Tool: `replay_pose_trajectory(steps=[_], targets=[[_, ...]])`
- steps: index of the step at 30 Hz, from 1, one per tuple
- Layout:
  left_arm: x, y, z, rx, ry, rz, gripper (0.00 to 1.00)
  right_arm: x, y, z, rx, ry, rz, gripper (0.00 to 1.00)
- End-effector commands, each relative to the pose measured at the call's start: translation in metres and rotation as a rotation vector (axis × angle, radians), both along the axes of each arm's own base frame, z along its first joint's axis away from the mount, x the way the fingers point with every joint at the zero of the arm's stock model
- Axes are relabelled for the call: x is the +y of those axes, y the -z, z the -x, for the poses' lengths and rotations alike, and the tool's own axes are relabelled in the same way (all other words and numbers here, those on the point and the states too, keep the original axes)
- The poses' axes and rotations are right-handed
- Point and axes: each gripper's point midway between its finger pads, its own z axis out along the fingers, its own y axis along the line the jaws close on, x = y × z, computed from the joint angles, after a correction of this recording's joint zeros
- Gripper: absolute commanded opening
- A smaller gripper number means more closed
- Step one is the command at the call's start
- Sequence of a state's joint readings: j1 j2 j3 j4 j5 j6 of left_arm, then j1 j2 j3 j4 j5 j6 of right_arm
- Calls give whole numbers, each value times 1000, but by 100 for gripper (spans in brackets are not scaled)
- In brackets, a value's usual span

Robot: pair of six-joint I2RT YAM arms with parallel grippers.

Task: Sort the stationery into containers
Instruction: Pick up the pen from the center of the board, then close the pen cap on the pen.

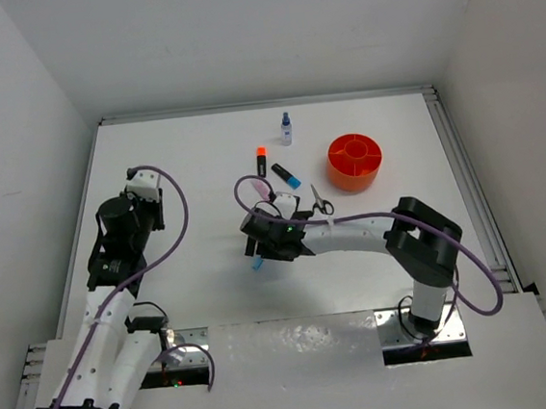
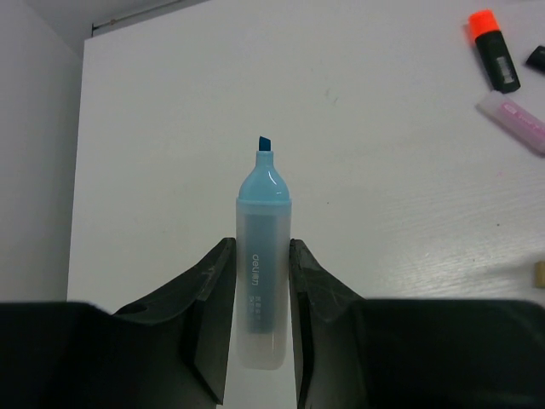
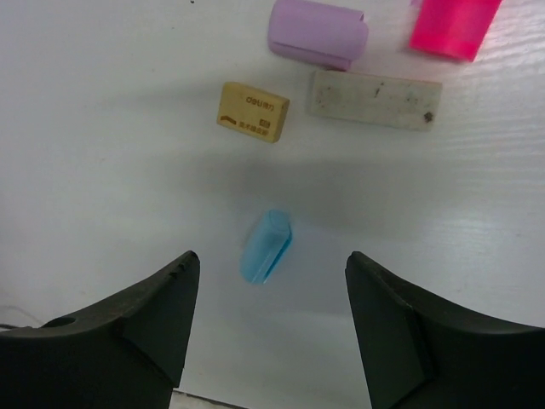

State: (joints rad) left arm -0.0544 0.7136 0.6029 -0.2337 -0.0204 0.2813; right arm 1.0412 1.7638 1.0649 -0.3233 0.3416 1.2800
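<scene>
My left gripper [image 2: 262, 249] is shut on a light blue marker [image 2: 262, 281] with its chisel tip bare and pointing away; in the top view this gripper [image 1: 143, 190] is at the table's left. My right gripper [image 3: 271, 258] is open above a small blue cap [image 3: 266, 247] that lies on the table between its fingers; in the top view it [image 1: 269, 241] is at mid-table. A beige eraser [image 3: 252, 112], a grey eraser [image 3: 375, 100], a lilac cap [image 3: 318, 34] and a pink cap [image 3: 454, 25] lie just beyond. The orange tub [image 1: 356, 161] stands at the back right.
An orange-capped black marker [image 1: 260, 159], a blue-capped black marker [image 1: 286, 175], black-handled scissors [image 1: 320, 200] and a small blue-capped bottle [image 1: 286, 129] lie behind my right gripper. White walls close off the table's left, far and right sides.
</scene>
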Motion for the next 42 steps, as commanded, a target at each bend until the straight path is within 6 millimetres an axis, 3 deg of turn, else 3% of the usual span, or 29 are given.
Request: replay_pose_trajectory(steps=[1, 5, 10, 13, 17, 25, 31, 33, 35, 36, 37, 38, 39, 41, 42], targets=[[1, -27, -12, -104, -10, 36, 0, 18, -4, -5, -13, 139, -18, 69], [-2, -25, -14, -119, -1, 36, 0, 25, 4, 1, 5, 210, 8, 69], [-9, -26, -13, -140, 10, 50, 0, 13, 16, 8, 38, 342, 51, 64], [-12, -28, -11, -151, 11, 69, 0, 8, 20, 2, 17, 376, 44, 61], [-12, -30, -9, -158, -1, 81, 0, 10, 26, -6, 22, 376, 66, 56], [-9, -34, -7, -181, -23, 90, 0, 16, 38, -1, 63, 369, 76, 50], [-10, -33, -5, -181, -16, 101, 0, 8, 40, 2, 67, 378, 82, 23], [-14, -32, -5, -178, -1, 108, 0, 4, 34, -1, 39, 386, 79, 16], [-18, -32, -5, -178, 21, 117, 0, -1, 27, -5, -3, 391, 77, 1], [-19, -32, -5, -179, 25, 125, 0, -5, 13, -12, -58, 374, 73, 0], [-25, -33, -5, -179, 54, 135, 0, -12, 12, -13, -85, 354, 83, 0], [-34, -33, -4, -175, 107, 150, 0, -4, -2, -22, -138, 332, 26, 0], [-41, -33, -4, -173, 139, 163, 0, -8, -34, -31, -225, 271, 6, 0], [-59, -38, -1, -173, 241, 190, 0, -14, -65, -42, -344, 225, -47, 0], [-66, -41, 1, -173, 274, 214, 0, -27, -108, -51, -446, 171, -67, 0]])
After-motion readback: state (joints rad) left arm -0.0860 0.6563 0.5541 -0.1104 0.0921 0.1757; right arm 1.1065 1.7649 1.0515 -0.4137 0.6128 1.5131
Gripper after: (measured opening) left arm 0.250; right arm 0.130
